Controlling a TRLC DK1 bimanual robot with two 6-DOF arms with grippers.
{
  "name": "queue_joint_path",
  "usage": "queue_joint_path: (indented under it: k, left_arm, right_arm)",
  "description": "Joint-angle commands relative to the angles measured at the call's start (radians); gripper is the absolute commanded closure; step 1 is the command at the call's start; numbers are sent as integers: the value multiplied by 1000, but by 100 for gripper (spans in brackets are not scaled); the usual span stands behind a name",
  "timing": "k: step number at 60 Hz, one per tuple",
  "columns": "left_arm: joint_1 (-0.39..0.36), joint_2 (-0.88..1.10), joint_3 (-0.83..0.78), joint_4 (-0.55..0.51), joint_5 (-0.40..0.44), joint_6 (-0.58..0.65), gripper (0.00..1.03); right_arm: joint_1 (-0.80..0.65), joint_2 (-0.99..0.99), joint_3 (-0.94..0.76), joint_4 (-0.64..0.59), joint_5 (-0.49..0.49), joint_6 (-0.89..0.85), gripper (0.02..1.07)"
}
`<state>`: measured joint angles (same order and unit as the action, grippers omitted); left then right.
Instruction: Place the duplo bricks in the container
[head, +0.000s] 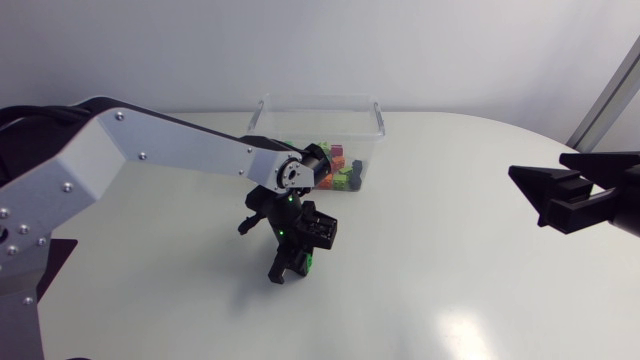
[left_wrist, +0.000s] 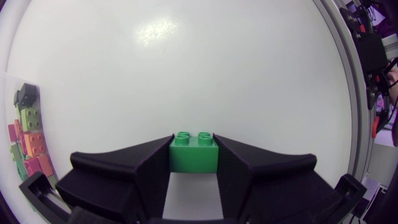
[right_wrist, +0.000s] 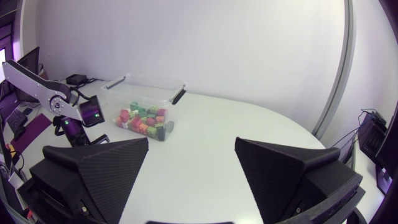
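left matte black gripper (left_wrist: 193, 142): fingers clamped on one green plastic duplo brick (left_wrist: 193, 158), above the white table (left_wrist: 186, 68), near the clear plastic container (head: 318, 98) holding mixed coloured bricks (head: 342, 172). right matte black gripper (right_wrist: 191, 144): fingers wide apart, well away from the container.
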<state>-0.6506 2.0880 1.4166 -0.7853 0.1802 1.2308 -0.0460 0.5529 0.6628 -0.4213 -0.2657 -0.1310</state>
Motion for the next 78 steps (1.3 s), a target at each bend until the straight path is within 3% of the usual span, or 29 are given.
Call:
queue_joint_path:
  k: [1, 12, 26, 33, 46, 56, 66, 78]
  left_arm:
    - [-1, -32, -10, -29, -13, -10, 77]
    - [19, -131, -4, -35, 2, -36, 77]
    - [134, -230, 104, -51, 107, -125, 77]
    - [172, -258, 127, -11, 150, -185, 77]
    - [226, -299, 127, 204, 185, -389, 77]
    - [239, -306, 125, 307, 185, -479, 77]
    - [275, -302, 128, 520, 183, -642, 77]
    - [287, -250, 116, 744, 111, -792, 77]
  right_arm:
    - [-40, -21, -40, 18, -3, -10, 7]
    - [-130, -56, -117, 141, -4, -30, 7]
    - [-169, -96, -252, 323, 26, -32, 7]
    - [-169, -103, -305, 386, 54, -38, 7]
    - [-153, -143, -396, 484, 74, -38, 7]
    - [-149, -151, -456, 550, 89, -38, 7]
    - [-127, -196, -519, 605, 95, -36, 7]
    - [-103, -215, -595, 670, 106, -68, 7]
